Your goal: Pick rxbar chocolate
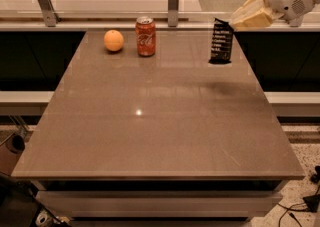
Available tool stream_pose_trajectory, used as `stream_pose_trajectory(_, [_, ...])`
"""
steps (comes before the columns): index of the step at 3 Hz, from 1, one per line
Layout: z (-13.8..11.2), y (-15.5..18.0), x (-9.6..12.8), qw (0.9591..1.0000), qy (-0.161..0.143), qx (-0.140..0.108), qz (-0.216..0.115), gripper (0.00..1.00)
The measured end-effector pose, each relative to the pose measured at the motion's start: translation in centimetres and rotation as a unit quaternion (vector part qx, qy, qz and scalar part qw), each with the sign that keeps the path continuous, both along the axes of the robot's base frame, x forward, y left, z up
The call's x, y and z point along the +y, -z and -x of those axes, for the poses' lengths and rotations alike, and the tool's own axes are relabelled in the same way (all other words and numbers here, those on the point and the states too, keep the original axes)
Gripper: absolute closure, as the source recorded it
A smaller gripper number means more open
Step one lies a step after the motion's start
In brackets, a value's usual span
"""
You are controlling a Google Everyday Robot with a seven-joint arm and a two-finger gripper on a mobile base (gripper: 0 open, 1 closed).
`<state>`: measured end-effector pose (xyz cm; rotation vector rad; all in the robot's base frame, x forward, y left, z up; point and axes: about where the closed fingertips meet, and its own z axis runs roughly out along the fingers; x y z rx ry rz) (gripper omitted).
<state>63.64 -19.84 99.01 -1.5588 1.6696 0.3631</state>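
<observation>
Wide brown tabletop (150,136) under warm light, a low rail with metal posts (173,3) along the far edge. At the back left sit an orange (114,40) and, just beside it, a red soda can (145,36), both upright and well apart from the action.

Over to the far right edge: the gripper (236,21) comes in from the upper right corner, its cream-coloured jaws closed narrowly on the top corner of the rxbar chocolate (221,42). The black wrapper with its rows of white lettering hangs upright below the fingers. A soft shadow on the surface nearer the camera suggests it is clear of the table, though whether its bottom edge is touching is hard to call.

So the grasp looks made — that is the big part of the pick done. What is left, by my read, is to carry the bar plainly clear of the table and keep that corner pinch from slipping, since the hold is on one edge only.
</observation>
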Motion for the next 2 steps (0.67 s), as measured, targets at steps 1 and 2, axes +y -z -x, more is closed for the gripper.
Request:
stream_pose_trajectory(1, [1.3, -2.7, -0.9, 0.9995, 0.018, -0.025, 0.007, 1.0])
stream_pose_trajectory(2, [2.5, -4.7, -1.4, 0.9984, 0.031, -0.044, 0.014, 1.0])
